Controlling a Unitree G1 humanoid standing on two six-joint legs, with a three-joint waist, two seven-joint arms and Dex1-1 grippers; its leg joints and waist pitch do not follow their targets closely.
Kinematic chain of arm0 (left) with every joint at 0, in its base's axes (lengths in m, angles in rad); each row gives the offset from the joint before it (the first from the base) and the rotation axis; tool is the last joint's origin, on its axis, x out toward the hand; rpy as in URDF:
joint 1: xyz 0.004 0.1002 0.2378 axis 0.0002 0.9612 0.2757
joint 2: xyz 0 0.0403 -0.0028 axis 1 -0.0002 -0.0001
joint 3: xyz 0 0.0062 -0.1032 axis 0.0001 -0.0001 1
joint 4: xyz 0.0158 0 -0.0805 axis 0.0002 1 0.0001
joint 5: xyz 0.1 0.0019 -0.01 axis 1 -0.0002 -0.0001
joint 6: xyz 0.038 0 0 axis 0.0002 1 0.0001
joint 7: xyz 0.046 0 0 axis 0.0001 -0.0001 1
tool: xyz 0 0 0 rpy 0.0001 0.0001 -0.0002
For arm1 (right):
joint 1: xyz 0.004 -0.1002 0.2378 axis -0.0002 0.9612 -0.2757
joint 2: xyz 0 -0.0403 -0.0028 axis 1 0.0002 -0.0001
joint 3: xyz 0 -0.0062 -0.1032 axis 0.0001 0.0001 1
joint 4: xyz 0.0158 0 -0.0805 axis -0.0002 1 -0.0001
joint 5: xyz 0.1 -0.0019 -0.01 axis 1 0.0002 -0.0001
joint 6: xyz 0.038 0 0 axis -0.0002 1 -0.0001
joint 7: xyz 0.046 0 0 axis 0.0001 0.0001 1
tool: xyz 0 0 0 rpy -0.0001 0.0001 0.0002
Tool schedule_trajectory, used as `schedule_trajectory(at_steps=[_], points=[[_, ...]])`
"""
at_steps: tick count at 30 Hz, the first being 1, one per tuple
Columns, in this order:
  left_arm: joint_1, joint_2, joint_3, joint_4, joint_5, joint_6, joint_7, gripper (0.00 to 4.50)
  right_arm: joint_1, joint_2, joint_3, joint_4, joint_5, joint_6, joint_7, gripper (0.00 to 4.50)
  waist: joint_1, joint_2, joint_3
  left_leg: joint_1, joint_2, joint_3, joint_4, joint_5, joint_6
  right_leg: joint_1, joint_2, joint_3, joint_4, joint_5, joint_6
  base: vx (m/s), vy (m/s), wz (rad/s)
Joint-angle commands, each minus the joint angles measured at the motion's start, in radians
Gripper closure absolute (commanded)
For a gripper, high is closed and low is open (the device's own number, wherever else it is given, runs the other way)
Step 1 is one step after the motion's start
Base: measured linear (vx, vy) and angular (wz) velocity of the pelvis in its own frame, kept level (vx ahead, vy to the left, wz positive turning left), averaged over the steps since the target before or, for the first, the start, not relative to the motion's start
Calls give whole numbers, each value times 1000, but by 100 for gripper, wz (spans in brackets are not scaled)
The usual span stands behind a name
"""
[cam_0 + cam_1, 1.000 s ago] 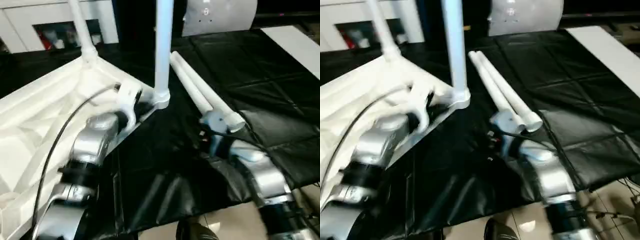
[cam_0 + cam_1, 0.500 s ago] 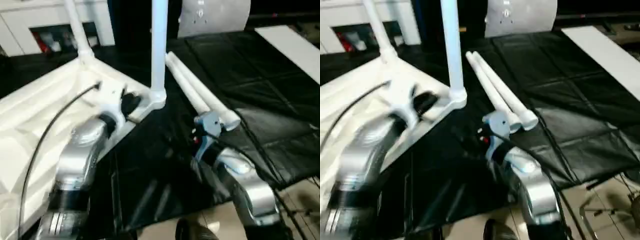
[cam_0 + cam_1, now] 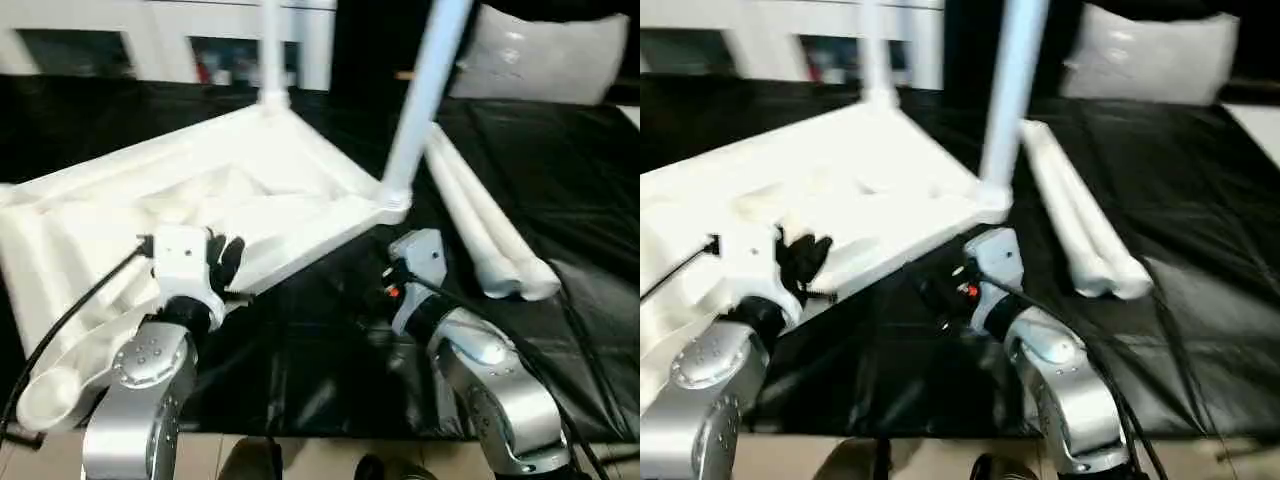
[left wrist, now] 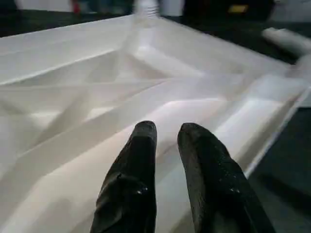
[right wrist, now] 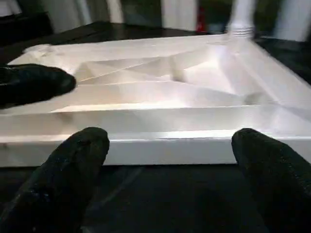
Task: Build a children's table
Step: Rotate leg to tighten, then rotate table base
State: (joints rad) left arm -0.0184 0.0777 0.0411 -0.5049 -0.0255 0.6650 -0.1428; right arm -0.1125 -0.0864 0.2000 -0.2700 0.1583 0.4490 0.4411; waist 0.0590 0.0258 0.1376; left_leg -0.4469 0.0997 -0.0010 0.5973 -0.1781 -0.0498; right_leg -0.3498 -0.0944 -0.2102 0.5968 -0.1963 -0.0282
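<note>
The white table top (image 3: 250,170) lies upside down on the black mat, ribbed underside up. Two legs stand upright in its sockets, one at the far corner (image 3: 270,50) and one at the right corner (image 3: 425,90). Two loose legs (image 3: 480,225) lie side by side on the mat to the right. My left gripper (image 4: 167,131) hovers over the ribs near the top's front edge, its black fingers close together on nothing. My right gripper (image 5: 170,145) stands open low above the mat, facing the top's outer edge (image 5: 160,150) near the right corner.
A white shelved cabinet (image 3: 150,40) stands behind the mat. A grey-white cushion-like panel (image 3: 540,65) leans at the back right. The black mat (image 3: 570,160) stretches to the right of the loose legs, and pale floor (image 3: 320,460) shows below its front edge.
The camera has swung, shifting the whole picture. My left gripper has drawn back from the right corner socket along the table top. My right gripper has moved from the loose legs' ends toward the top's edge.
</note>
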Motion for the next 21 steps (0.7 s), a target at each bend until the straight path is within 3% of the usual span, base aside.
schedule_trajectory(at_steps=[1, 2, 3, 4, 5, 6, 7, 8, 9, 10, 11, 12, 13, 14, 15, 16, 17, 18, 19, 20, 21], points=[[3, 34, 0, -17, 37, 23, 9, 350, 7, -2, 8, -10, -1, 8, 4, 0, 1, 12, -49, -23, 25, -40, -109, -481, -75, 56, -98, 78, -69, -565, -143, -12, -44, 46], [3, 41, 0, -18, 41, 26, 9, 350, 8, -2, 9, -11, -1, 9, 4, 0, 2, 8, -49, -21, 21, -38, -96, -483, -79, 54, -112, 82, -80, -612, -146, -7, -27, 25], [2, 58, 7, -20, 49, 32, 12, 350, 9, -3, 14, -13, -1, 12, 6, 0, 1, -2, -50, -9, 28, -33, -48, -455, -73, 52, -158, 86, -116, -700, -157, -16, -49, 46], [-3, 63, 20, -25, 45, 46, 18, 350, 10, -5, 18, -15, 1, 18, 8, 0, -1, -4, -49, -6, 41, -28, -11, -387, -53, 64, -185, 75, -139, -727, -158, -12, -25, 37], [-11, 75, 31, -26, 45, 62, 20, 350, 11, -8, 21, -16, 3, 21, 13, 0, -1, 5, -46, -10, 47, -28, -9, -367, -46, 76, -186, 63, -137, -719, -154, -12, -25, 54], [-19, 91, 39, -29, 46, 77, 17, 350, 12, -11, 26, -18, 5, 25, 17, 0, -6, 24, -33, -29, 43, -43, -70, -446, -65, 79, -125, 34, -96, -704, -136, -2, -2, 32], [-24, 106, 41, -37, 50, 98, 16, 350, 13, -16, 33, -19, 7, 29, 17, 0, -10, 47, -44, -59, 14, -75, -192, -567, -102, 117, 0, 41, 56, -536, -125, -9, 15, 40], [-26, 114, 43, -39, 51, 110, 14, 350, 14, -19, 37, -19, 6, 30, 18, 0, -8, 45, -55, -34, -6, -89, -210, -551, -111, 111, 47, 64, 88, -411, -133, -7, -5, 64], [-28, 119, 45, -39, 51, 118, 13, 350, 14, -21, 39, -18, 6, 31, 19, 0, -4, 28, -49, 9, -9, -99, -204, -548, -146, 48, 26, 107, 70, -359, -199, -7, -5, 64], [-30, 123, 54, -41, 53, 130, 14, 350, 13, -22, 40, -15, 3, 36, 14, 0, 12, -8, -47, 3, -31, -64, -123, -589, -163, 15, -72, 159, -24, -515, -236, 2, -74, 90], [-32, 125, 59, -42, 54, 138, 15, 350, 12, -22, 40, -13, 1, 40, 10, 0, 5, -27, -46, 55, -38, -48, 25, -500, -129, -34, -164, 178, -127, -671, -255, 5, -46, 66], [-32, 128, 64, -45, 55, 146, 15, 350, 11, -21, 40, -9, 0, 40, 7, 0, -26, -16, -22, 36, 24, 7, 229, -162, -50, 7, -267, 136, -189, -924, -208, 5, -46, 66], [-30, 133, 73, -52, 47, 165, 9, 350, 10, -20, 39, -6, -2, 38, 4, 0, -34, -22, 2, 34, 50, 3, 246, -182, -55, 21, -293, 106, -196, -924, -179, 69, 49, 29], [-30, 135, 76, -53, 44, 171, 8, 350, 10, -20, 38, -5, -2, 38, 3, 0, -34, -5, -15, 30, 69, -4, 224, -205, -64, 70, -286, 82, -164, -852, -179, 96, 86, 45], [-28, 144, 83, -55, 44, 184, 6, 350, 10, -18, 35, -3, -6, 36, -5, 0, -36, 18, -28, 50, 89, -10, 130, -308, -59, 113, -217, 23, -116, -668, -163, 96, 86, 45], [-28, 151, 86, -54, 45, 190, 5, 350, 10, -17, 32, -2, -8, 35, -9, 0, -48, 57, -61, 73, 81, -70, -21, -285, -14, 87, -43, 16, 2, -331, -126, 30, 74, 57], [-29, 163, 91, -51, 40, 201, 2, 350, 11, -13, 26, -2, -10, 39, -23, 0, -80, 58, -77, 102, 80, -126, -40, -155, 44, 48, 11, 35, 66, -179, -97, 25, 47, 50], [-33, 190, 103, -42, 18, 221, -24, 333, 11, -8, 12, 1, -23, 60, -59, 0, -90, 62, -87, 174, 115, -111, 4, 134, 108, -32, 13, 102, 66, -80, -52, 25, 47, 50], [-35, 199, 111, -37, 5, 228, -39, 333, 13, -6, 6, 1, -22, 67, -68, 0, -70, 38, -82, 144, 130, -100, -2, 271, 95, -23, -17, 156, 48, 14, -31, 47, 11, 35], [-39, 203, 124, -32, -18, 242, -60, 333, 13, -16, 10, -2, -30, 69, -70, 0, -64, 30, -72, 113, 93, -67, -5, 199, 21, -9, -31, 179, 19, 49, -69, 0, 0, 0], [-44, 219, 129, -20, -20, 242, -75, 333, 14, -24, 11, -3, -40, 84, -79, 0, -59, 27, -73, 97, 71, -50, 0, 140, -13, 14, -43, 185, 4, 64, -96, 0, 0, 0]])
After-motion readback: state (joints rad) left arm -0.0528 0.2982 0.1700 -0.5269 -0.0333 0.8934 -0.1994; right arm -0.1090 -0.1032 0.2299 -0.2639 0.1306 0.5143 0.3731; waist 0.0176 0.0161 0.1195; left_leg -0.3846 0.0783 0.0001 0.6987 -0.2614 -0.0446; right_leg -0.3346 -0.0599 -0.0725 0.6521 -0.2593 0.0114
